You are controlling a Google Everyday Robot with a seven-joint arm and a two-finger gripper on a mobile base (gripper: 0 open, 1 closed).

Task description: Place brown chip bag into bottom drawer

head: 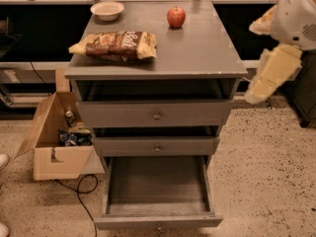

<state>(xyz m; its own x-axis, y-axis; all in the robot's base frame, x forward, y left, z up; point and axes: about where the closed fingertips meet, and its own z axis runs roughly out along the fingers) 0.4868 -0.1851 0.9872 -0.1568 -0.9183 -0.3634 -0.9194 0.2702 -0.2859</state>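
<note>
1. The bottom drawer [157, 221] is pulled well out. Its tray is bare, and its front panel lies near the lower edge of the view.
2. Speckled floor [266, 181] lies open to the drawer's right. On the left, a cardboard box [54, 157] sits just beside the cabinet with a black cable [81, 191] curling near it.
3. The middle drawer [157, 146] and top drawer [157, 114] each show a dark gap above them.
4. The brown chip bag [116, 45] lies flat on the grey cabinet top [197, 48], close to its front-left edge.
5. A red apple [176, 17] and a pale bowl [107, 10] stand farther back, apart from the bag.
6. The gripper [254, 93] hangs off the cabinet's right side, well above the top edge and well apart from the bag. It stands wide open, and nothing shows in its hold.
</note>
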